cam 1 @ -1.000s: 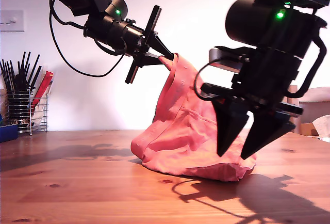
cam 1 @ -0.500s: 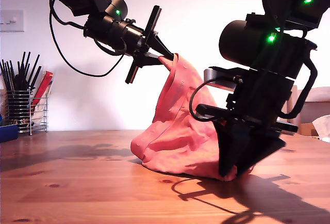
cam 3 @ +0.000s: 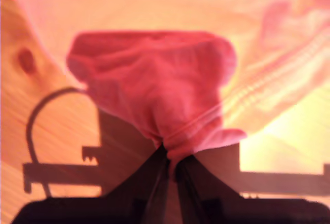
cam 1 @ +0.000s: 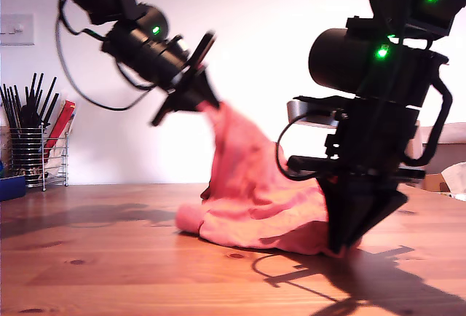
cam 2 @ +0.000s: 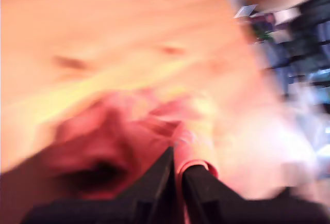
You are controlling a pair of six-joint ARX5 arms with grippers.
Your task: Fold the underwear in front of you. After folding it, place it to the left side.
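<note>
The coral-red underwear (cam 1: 247,199) lies bunched on the wooden table (cam 1: 109,265), with one corner pulled up towards the exterior view's upper left. That raised corner is pinched in my first gripper (cam 1: 206,105), which is shut and blurred. The first wrist view shows the hem (cam 2: 188,154) between the shut jaws of my first gripper (cam 2: 178,170), high above the table. My second gripper (cam 1: 342,247) is down at the table on the exterior view's right, shut on the garment's lower edge. In the second wrist view a fold of the underwear (cam 3: 154,79) bulges out from my second gripper (cam 3: 170,163).
A wire utensil holder (cam 1: 36,156) with black utensils and a flat red item stands at the exterior view's far left, next to a blue container (cam 1: 10,186). A cardboard box (cam 1: 437,181) sits behind the second arm. Bare wood stretches in front of the garment.
My second gripper went from open above the cloth to shut on its lower edge. My first gripper swung towards the exterior view's left, dragging the raised corner with it.
</note>
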